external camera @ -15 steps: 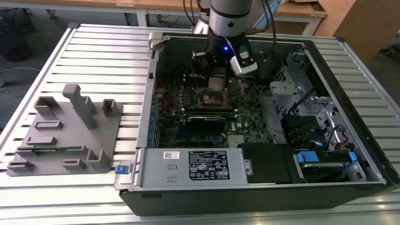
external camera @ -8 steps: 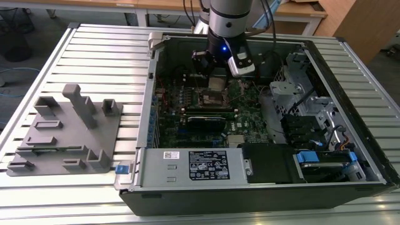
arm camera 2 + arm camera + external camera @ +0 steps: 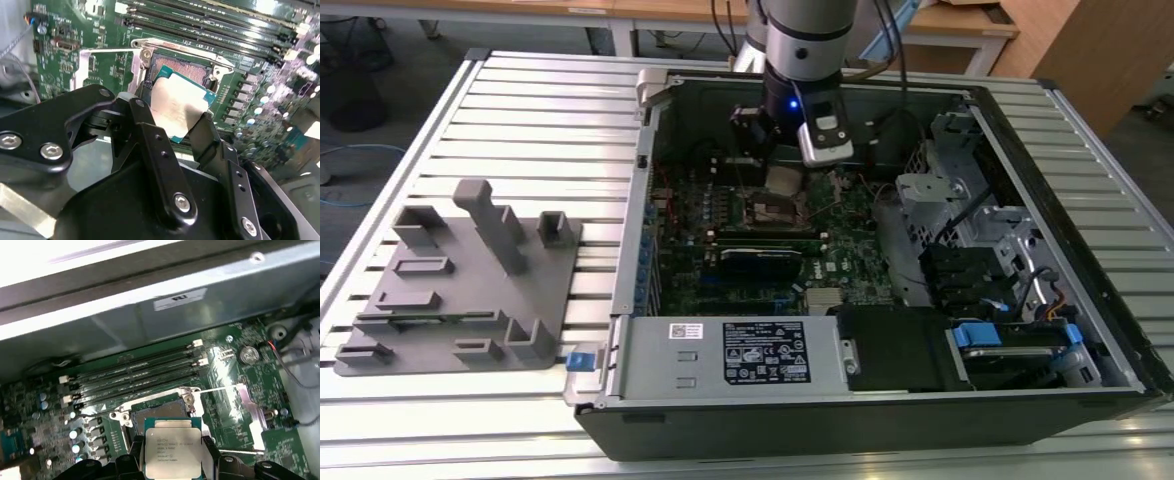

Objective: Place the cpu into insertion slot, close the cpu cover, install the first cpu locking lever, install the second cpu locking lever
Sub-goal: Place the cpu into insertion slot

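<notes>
My gripper (image 3: 783, 178) is shut on the cpu (image 3: 782, 181), a flat silver-topped square chip with a green rim, inside the open computer case. In both wrist views the black fingers (image 3: 145, 102) clamp two opposite edges of the cpu (image 3: 176, 105), which hangs slightly tilted just above the insertion slot (image 3: 183, 70). In the first wrist view my gripper (image 3: 173, 456) holds the cpu (image 3: 173, 450) over the near part of the insertion slot (image 3: 161, 410). The cpu cover (image 3: 251, 409), a thin silvery frame, stands swung open beside the socket and also appears in the second wrist view (image 3: 83, 66).
Long memory slots (image 3: 135, 371) run beside the socket. A black graphics card (image 3: 761, 262) lies just in front of the socket in the exterior view. The power supply (image 3: 720, 355), drive cages (image 3: 987, 260) and case walls enclose the board. A grey fixture (image 3: 467, 280) sits at the exterior view's left.
</notes>
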`<state>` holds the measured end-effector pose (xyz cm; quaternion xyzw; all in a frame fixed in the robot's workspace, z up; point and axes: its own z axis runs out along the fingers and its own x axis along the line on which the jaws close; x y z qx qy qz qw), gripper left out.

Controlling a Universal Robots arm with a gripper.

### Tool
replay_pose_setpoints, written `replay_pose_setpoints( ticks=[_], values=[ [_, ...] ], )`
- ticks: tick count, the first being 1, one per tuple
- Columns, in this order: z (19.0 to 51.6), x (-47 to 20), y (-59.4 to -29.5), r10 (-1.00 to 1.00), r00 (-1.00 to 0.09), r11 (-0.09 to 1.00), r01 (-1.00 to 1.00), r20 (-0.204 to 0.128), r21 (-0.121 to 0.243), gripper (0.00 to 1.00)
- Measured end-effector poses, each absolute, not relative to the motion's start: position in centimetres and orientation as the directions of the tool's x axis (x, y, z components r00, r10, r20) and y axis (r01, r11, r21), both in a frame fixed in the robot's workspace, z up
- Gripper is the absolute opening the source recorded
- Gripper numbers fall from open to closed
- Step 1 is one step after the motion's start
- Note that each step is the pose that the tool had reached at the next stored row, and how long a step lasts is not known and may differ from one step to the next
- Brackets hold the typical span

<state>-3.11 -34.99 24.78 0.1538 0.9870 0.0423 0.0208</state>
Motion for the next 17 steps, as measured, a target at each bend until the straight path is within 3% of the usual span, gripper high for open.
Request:
replay_pose_setpoints(
  ticks=[17],
  values=[
    [24.41,-3.12,-34.99,0.58,-0.814,0.813,0.576,-0.028,0.09,0.54]
  ],
)
